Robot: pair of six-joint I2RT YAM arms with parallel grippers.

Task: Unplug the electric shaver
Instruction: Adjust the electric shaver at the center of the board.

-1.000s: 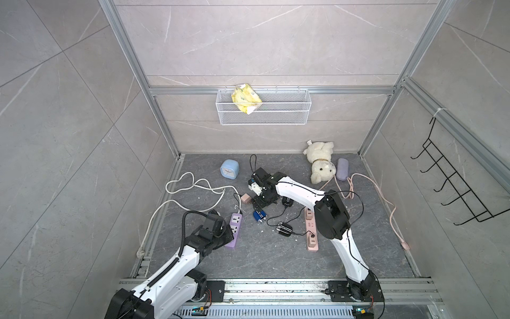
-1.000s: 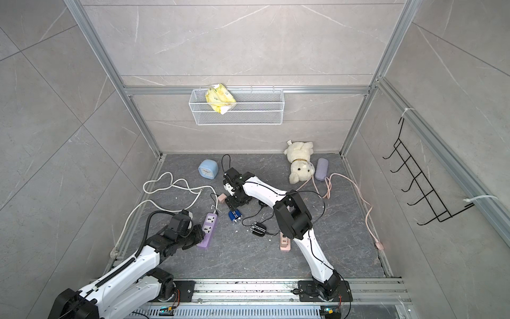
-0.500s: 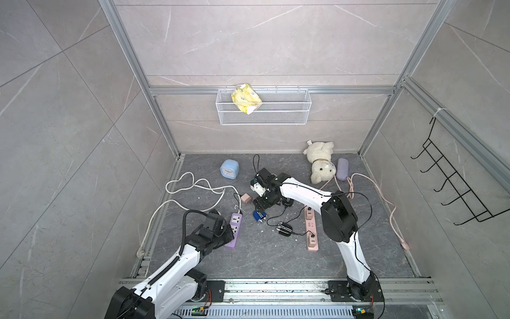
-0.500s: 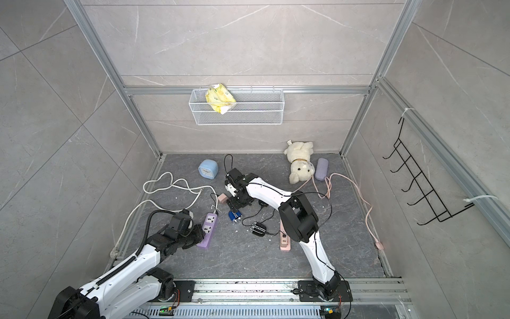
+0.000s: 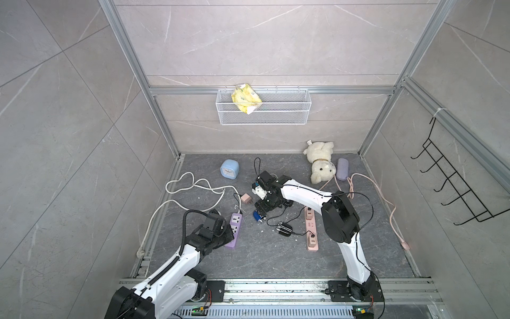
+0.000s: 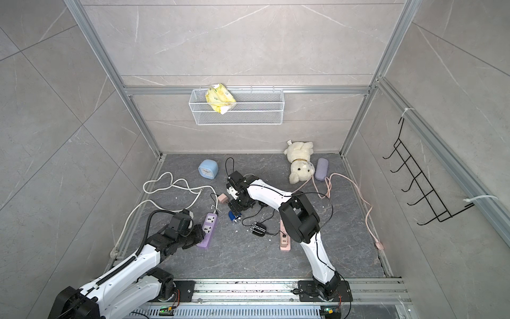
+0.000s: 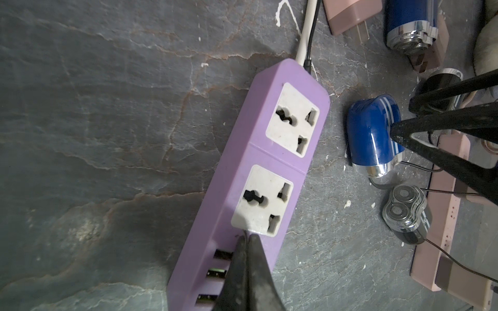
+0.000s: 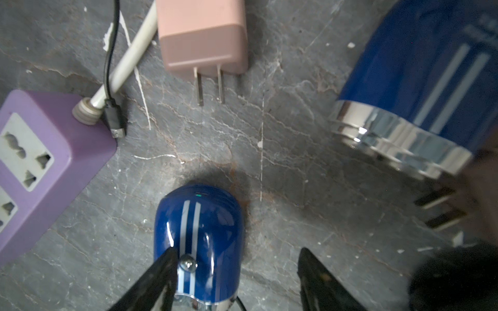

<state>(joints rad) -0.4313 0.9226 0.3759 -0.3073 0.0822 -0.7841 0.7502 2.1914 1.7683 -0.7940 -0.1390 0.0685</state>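
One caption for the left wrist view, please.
Shut left gripper on a long purple plastic power strip, both sockets empty.

Blue shaver, white stripes, chrome end; lying on floor (green light lit).

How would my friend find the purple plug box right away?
On the grey floor, find the left gripper, shut, its tips touching a long box. That purple power strip has two white sockets and a white cable; the other strip is pink.
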